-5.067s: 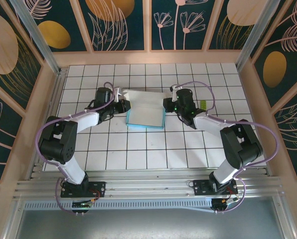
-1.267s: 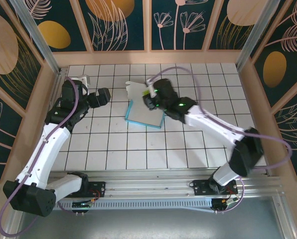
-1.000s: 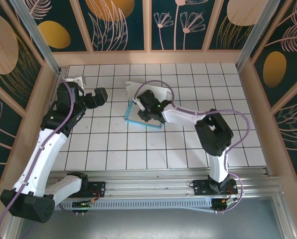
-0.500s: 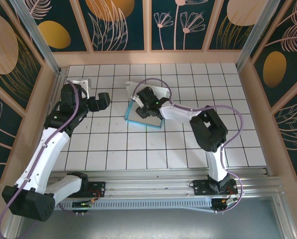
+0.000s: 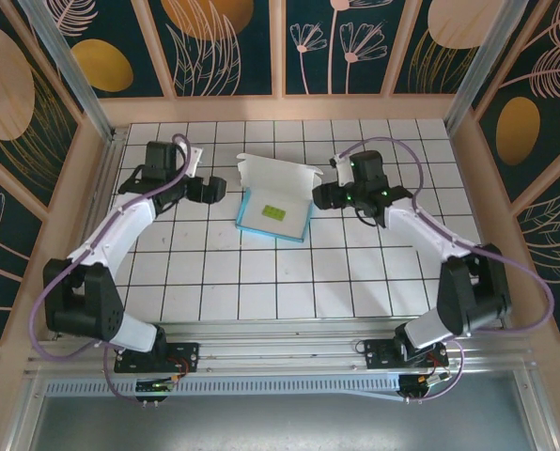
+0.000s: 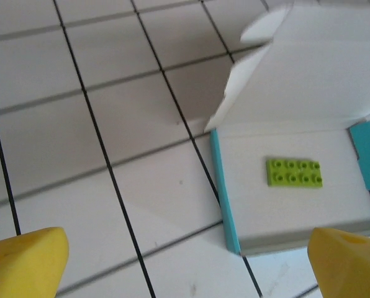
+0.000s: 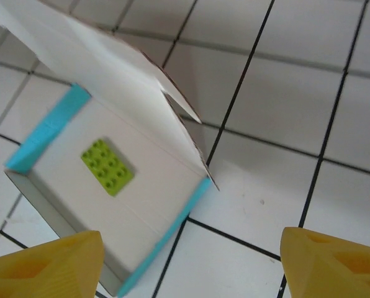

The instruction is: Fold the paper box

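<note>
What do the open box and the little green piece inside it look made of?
The paper box looks like thin matte card: white inside, turquoise edges, crisp creases. The green piece is probably moulded plastic, going by its rows of round studs.

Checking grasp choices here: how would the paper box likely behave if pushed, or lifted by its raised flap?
The paper box looks like thin card, so its raised flap would probably hinge at the crease rather than lift the base. It seems light and should slide easily on the glossy tiles. The green brick inside looks loose and may shift.
</note>
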You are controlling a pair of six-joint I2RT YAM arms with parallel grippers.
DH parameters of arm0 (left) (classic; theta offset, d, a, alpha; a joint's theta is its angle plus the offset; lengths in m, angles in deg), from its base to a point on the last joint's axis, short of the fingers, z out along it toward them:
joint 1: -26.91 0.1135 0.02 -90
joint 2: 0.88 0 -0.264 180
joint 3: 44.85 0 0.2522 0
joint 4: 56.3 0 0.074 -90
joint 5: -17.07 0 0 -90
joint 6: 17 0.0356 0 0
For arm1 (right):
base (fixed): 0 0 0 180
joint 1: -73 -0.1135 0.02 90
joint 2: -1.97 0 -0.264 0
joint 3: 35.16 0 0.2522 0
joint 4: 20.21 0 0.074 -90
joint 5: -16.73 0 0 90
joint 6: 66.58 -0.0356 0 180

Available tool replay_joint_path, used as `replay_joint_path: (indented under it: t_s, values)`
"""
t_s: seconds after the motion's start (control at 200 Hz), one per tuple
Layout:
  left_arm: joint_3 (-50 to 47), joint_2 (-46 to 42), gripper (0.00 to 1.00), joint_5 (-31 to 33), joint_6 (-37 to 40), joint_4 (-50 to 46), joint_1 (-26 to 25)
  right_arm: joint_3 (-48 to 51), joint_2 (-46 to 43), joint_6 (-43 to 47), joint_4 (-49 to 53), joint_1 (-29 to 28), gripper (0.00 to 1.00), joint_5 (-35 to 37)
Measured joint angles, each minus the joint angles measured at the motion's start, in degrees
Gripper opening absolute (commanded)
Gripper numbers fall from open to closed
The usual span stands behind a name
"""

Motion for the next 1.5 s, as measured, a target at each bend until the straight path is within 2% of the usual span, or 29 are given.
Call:
replay_joint_path:
  t_s: [0.135,0.325,0.571,0.686,0.911,1.066,1.296,1.356,1.502]
  values:
    - [4.1,4.0,0.99,-5.2,5.4,1.4,1.5,-4.5,7.8,2.8,1.3,0.5,0.63,-3.8]
    - [5.6,9.5,0.99,-12.3,13.4,2.1,1.5,-7.0,10.7,4.9,0.0,0.5,0.57,-3.3]
    - [5.2,11.1,0.99,-15.2,22.4,5.1,1.5,-7.0,10.7,9.6,-3.6,0.5,0.35,-1.3]
    - [5.2,11.1,0.99,-15.7,25.3,6.1,1.5,-7.0,10.7,11.0,-4.2,0.2,0.27,-1.3]
    - [5.1,12.7,0.99,-16.8,30.4,8.5,1.5,-7.0,10.7,14.8,-4.9,0.1,0.06,-1.4]
    - [5.4,15.2,0.99,-17.9,33.9,9.3,1.5,-7.0,10.7,19.7,-5.2,-0.1,0.03,-1.4]
    - [12.5,22.6,0.98,-23.5,35.8,7.9,1.5,-7.1,10.7,26.4,-5.2,-0.2,0.02,-1.4]
    - [13.0,23.6,0.94,-23.9,35.3,8.5,1.5,-7.3,10.7,27.3,-5.1,-0.2,0.01,-1.6]
    - [13.0,25.0,0.76,-24.1,33.0,11.0,1.5,-7.8,10.7,28.7,-5.1,-0.2,0.01,-1.6]
